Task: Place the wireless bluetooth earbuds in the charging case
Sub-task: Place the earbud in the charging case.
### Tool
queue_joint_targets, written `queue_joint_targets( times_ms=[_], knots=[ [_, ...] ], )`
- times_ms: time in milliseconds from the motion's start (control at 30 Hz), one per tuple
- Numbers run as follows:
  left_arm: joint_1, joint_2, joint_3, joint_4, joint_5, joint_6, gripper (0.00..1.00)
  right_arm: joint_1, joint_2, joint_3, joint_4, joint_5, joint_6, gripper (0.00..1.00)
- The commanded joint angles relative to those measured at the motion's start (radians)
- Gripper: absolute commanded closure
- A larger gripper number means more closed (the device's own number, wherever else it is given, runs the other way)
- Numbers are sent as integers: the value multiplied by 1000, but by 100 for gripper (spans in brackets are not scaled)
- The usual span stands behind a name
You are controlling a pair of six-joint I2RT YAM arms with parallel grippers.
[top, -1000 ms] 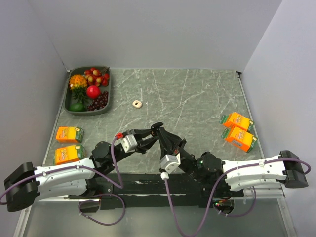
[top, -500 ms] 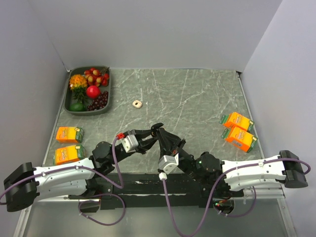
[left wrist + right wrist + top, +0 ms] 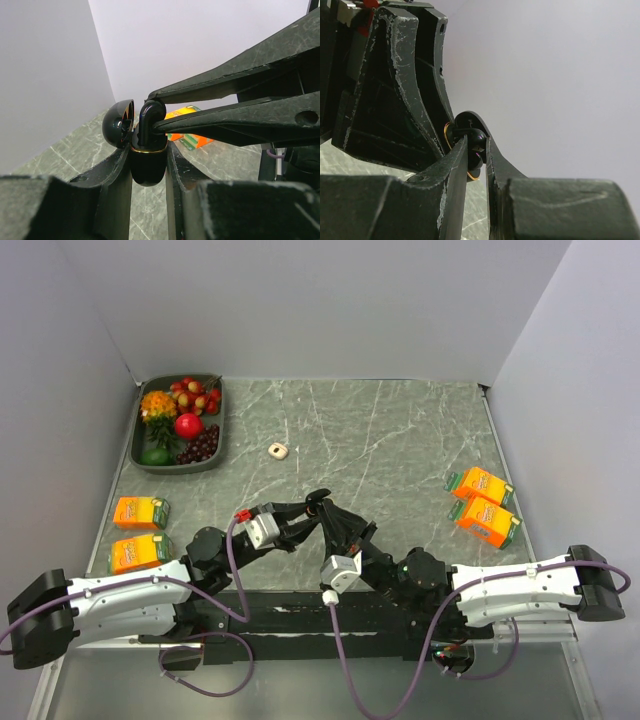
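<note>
Left wrist view, centre: the charging case (image 3: 148, 167) is clamped lid-open by the left gripper (image 3: 148, 172) so that the earbud (image 3: 148, 116), pinched by the right gripper (image 3: 153, 111), can enter; seating seems unfinished.

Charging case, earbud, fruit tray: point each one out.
charging case (image 3: 148, 169), left wrist view, lower shell.
earbud (image 3: 149, 111), left wrist view, curved black top.
fruit tray (image 3: 172, 468), top external view, near rim.
</note>
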Motion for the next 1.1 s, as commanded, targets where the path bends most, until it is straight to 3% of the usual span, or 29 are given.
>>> queue_joint_targets(
  times_ms=[0,267,700,1067],
  knots=[
    [-5,-23,10,59,2,-1,99,-1,-12,1,-18,4,18,100],
    [-7,-18,14,47,13,-1,99,-3,-25,30,-196,-57,65,100],
    [-8,-24,5,64,-12,5,99,0,-34,41,-267,-88,113,100],
    [-7,-18,10,65,-21,4,99,8,-34,41,-253,-84,119,84]
  ],
)
